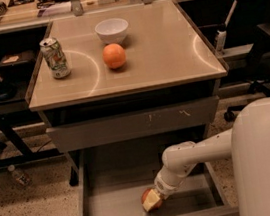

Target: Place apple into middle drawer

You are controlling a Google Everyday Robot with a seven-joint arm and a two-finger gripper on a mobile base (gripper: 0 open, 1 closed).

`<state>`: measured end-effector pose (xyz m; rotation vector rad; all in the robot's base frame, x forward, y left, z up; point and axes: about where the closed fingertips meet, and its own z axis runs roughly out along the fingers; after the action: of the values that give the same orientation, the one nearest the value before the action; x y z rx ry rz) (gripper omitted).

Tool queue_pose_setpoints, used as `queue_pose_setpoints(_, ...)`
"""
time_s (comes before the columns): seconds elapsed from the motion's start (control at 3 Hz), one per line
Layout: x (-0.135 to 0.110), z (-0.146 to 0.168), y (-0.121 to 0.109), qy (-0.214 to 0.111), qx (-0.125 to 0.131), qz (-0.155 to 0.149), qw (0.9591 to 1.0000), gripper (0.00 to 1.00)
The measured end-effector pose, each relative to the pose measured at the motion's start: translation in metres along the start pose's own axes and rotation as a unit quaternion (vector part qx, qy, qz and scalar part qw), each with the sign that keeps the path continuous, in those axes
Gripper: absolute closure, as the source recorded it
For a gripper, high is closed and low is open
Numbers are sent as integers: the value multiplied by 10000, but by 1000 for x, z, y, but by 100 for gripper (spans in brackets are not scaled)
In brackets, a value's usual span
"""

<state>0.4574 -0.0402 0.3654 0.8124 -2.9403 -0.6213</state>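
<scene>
the apple (149, 201) is at the tip of the pincer (158, 195), low inside the open middle drawer (81, 199), near its front wall and a bit right of centre. the pincer's grip is hidden where it meets the apple, so i cannot tell whether it's clenched or already released. treat it as loaded till you know otherwise.

the step looks like the set-down, and the task is nearly done imo. can't tell if the apple touches the drawer floor or hangs just above it, so ease down slowly until it's clearly seated, then let go. don't drop it from height: it's round and the floor is flat, so it'll roll, prob toward the front wall.

once it's free, back out straight up and toward the near right, the way the arm (192, 154) reaches in. watch the closed drawer (127, 125) above, the one w/ pale scratches on its front. its face overhangs the far part of the opening, so don't lift under it.

leave the stuff on the bench (167, 49) alone: orange (114, 56), can (55, 57) and bowl (112, 30) are well apart from the work, not part of this.
</scene>
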Motion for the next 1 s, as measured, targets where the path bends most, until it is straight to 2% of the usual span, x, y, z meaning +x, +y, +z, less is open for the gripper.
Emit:
queue_pose_setpoints(0.67,0,0,0,0,0,0,10000,12)
queue_pose_setpoints(1.0,0,0,0,1,-1,0,10000,0)
